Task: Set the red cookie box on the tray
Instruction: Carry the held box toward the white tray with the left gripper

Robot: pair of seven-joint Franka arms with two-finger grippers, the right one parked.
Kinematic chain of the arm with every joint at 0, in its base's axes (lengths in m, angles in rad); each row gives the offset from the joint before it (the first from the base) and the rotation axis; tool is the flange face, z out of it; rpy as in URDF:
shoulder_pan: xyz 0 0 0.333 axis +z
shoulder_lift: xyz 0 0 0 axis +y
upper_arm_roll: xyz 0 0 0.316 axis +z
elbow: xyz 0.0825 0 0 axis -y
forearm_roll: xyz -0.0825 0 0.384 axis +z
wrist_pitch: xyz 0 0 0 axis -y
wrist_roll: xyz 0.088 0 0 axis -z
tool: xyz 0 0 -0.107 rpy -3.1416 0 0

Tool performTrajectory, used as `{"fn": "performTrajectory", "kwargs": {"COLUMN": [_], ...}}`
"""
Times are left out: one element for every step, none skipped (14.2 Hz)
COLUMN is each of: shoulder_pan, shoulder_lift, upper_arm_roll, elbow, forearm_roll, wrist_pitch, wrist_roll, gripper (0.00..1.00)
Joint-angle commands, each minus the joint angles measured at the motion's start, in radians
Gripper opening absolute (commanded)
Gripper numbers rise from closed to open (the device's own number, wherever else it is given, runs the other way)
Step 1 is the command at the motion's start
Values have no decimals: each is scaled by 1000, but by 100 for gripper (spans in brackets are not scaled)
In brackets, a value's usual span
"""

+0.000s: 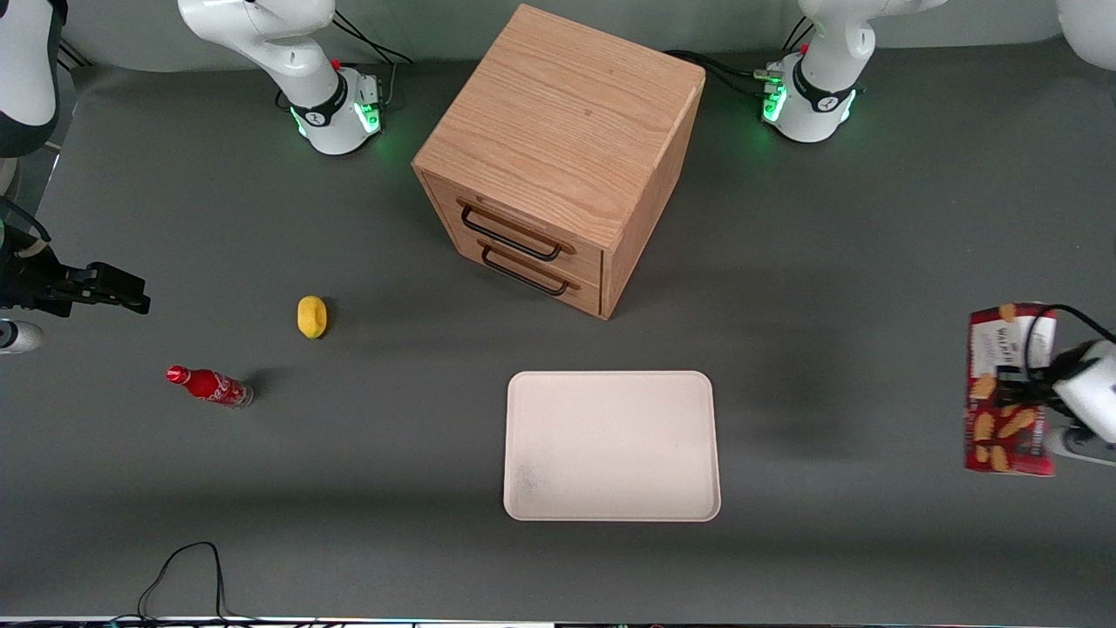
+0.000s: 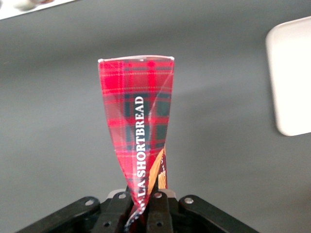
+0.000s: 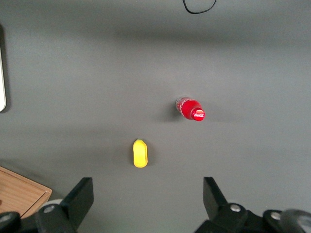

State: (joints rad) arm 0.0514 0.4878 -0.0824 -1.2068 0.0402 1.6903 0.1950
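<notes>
The red cookie box (image 1: 1004, 388), dark red with a white label panel and cookie pictures, hangs above the table at the working arm's end, well off to the side of the tray. My gripper (image 1: 1042, 384) is shut on it. In the left wrist view the box's red tartan side (image 2: 138, 126) reading "SHORTBREAD" rises from between the black fingers (image 2: 158, 211), which pinch it at my gripper (image 2: 143, 206). The cream-white tray (image 1: 610, 445) lies flat near the table's middle, nearer the front camera than the cabinet; two rounded corners of the tray (image 2: 291, 77) show in the left wrist view.
A wooden two-drawer cabinet (image 1: 558, 157) stands farther from the camera than the tray. Toward the parked arm's end lie a yellow lemon-like object (image 1: 311, 316) and a small red soda bottle (image 1: 209, 385). A black cable (image 1: 187, 567) loops at the front edge.
</notes>
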Motion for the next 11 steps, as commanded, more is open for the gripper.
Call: {"fn": "performTrajectory", "kwargs": {"shoulder_pan": [-77,-125,-161,-178,-186,-191,-209,-218,-220,-220,-223], "shoulder_lift": [4,26,44,70,90,115,141,165,188,201,213], "upper_arm_roll": [-68,-74,-82,-108,-134,-149,-149,-149,-149,-149,-149], "elbow": [12,24,51,73,78,67,55,40,21,-8,-34], "forearm_roll": [7,7,6,6,7,9,13,17,12,15,15], "wrist_pitch": [12,14,14,15,50,108,168,231,285,336,391], "wrist_roll": [-188,-260,-325,-369,-393,-396,-396,-402,-414,-417,-420], "gripper": [0,0,0,0,0,0,0,0,0,0,0]}}
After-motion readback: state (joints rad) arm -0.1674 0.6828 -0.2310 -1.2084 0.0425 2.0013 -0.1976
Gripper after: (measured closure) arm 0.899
